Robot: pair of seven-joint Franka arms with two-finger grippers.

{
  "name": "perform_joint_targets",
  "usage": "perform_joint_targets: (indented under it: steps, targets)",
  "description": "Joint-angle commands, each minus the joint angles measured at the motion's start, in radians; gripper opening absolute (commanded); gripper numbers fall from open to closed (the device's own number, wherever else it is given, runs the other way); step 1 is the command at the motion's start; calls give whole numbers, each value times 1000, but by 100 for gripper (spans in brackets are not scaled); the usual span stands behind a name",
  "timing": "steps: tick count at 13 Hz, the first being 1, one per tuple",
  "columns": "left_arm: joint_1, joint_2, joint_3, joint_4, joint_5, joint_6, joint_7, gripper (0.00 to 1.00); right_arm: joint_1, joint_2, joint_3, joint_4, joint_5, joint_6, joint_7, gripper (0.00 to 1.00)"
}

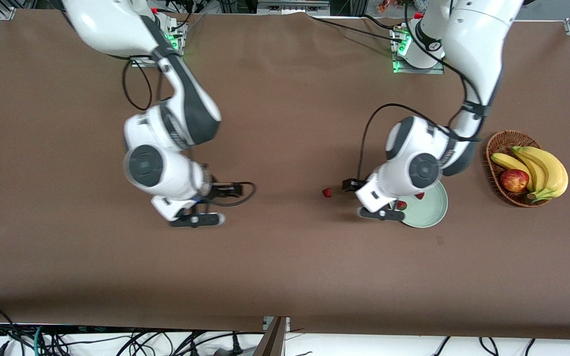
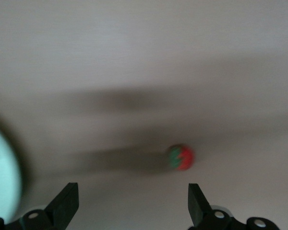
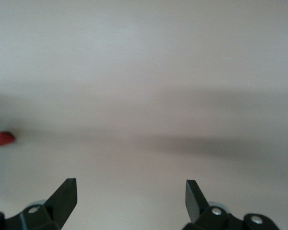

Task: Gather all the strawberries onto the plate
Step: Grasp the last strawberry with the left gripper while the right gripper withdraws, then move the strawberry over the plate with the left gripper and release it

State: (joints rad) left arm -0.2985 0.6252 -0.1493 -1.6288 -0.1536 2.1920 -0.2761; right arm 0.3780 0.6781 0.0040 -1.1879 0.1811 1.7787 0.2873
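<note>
Mint plate (image 1: 431,212) half under left arm

You have a brown table (image 1: 285,277). A pale mint-green plate (image 1: 431,210) lies on it toward the left arm's end, and a wicker basket (image 1: 497,148) sits nearer that end edge. One strawberry (image 1: 327,192) lies on the bare top near the table's middle, beside the plate.
</note>
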Motion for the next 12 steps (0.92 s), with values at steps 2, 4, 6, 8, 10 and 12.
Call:
perform_joint_targets:
  steps: [2,4,6,8,10,12]
  targets:
    - [-86,57,16,-37,19,144,-112,100,-116,-95,17,-27,-125,-211,-118,100]
    - [-110,77,16,-59,121,184,-191,100,-148,-162,19,-30,-216,-266,-160,100]
    - [-131,91,17,-59,135,199,-229,100,-221,-253,21,-53,-227,-339,-203,100]
    - [-133,96,16,-57,135,232,-227,65,-281,-348,21,-105,-229,-364,-319,100]
    - [-133,99,16,-59,135,232,-229,33,-310,-454,21,-194,-229,-360,-338,100]
    - [-128,96,16,-52,135,230,-226,7,-314,-538,39,-243,-230,-364,-339,100]
